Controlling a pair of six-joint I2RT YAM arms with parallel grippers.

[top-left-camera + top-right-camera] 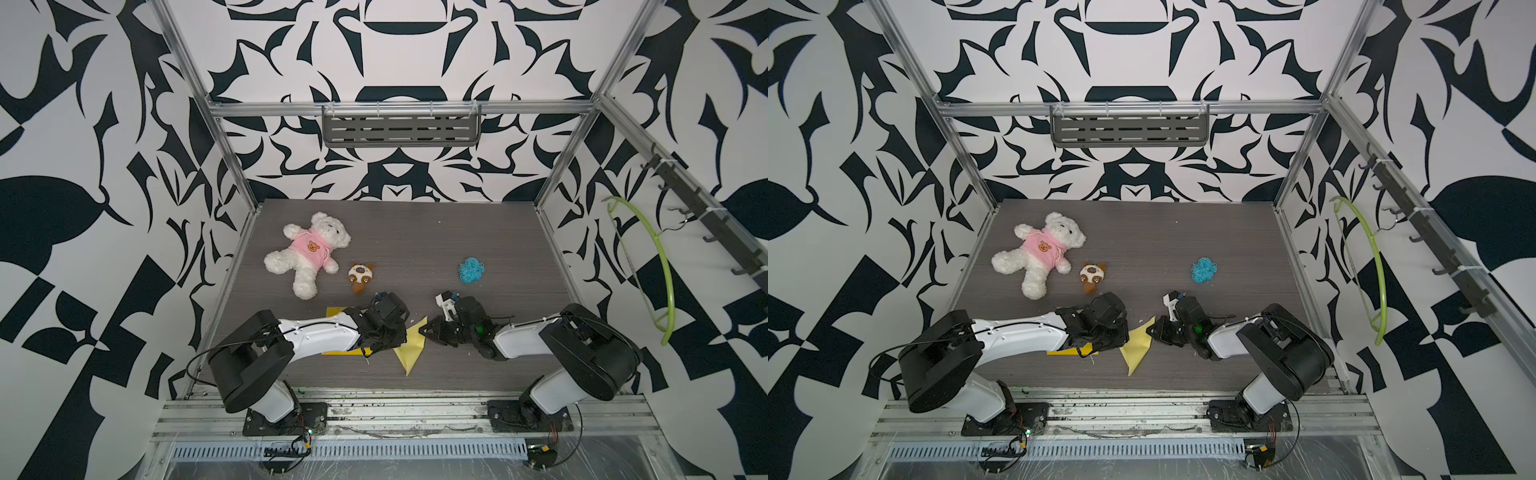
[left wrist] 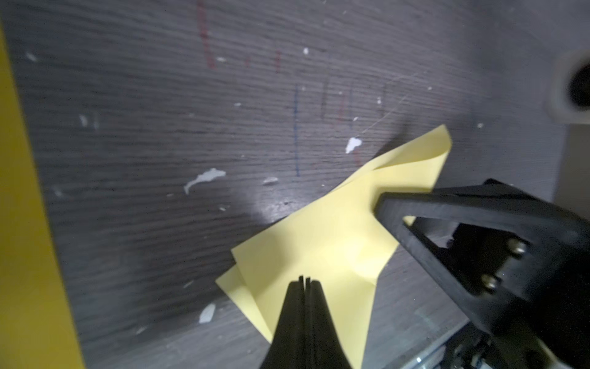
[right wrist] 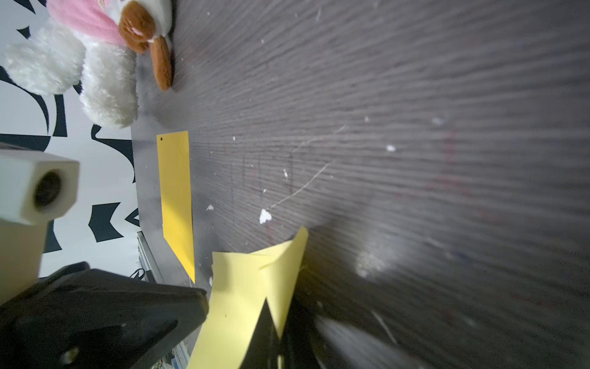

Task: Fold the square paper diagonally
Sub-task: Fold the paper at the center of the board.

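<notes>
The pale yellow square paper (image 1: 409,347) (image 1: 1136,347) lies near the table's front middle, partly folded over itself, with a loose flap raised. My left gripper (image 1: 395,341) (image 1: 1121,338) is shut, and its tip (image 2: 306,280) rests over the paper (image 2: 319,242) with nothing between the jaws. My right gripper (image 1: 424,330) (image 1: 1150,328) comes in from the other side. In the right wrist view the right gripper (image 3: 276,319) is shut on the paper's (image 3: 236,303) edge. The right gripper's tip (image 2: 381,204) also shows in the left wrist view, on the sheet.
A darker yellow card (image 1: 338,313) (image 3: 177,191) lies flat under my left arm. A white teddy bear in pink (image 1: 309,253), a small brown plush (image 1: 360,277) and a blue tangle (image 1: 471,270) lie farther back. A green hanger (image 1: 660,266) hangs on the right wall.
</notes>
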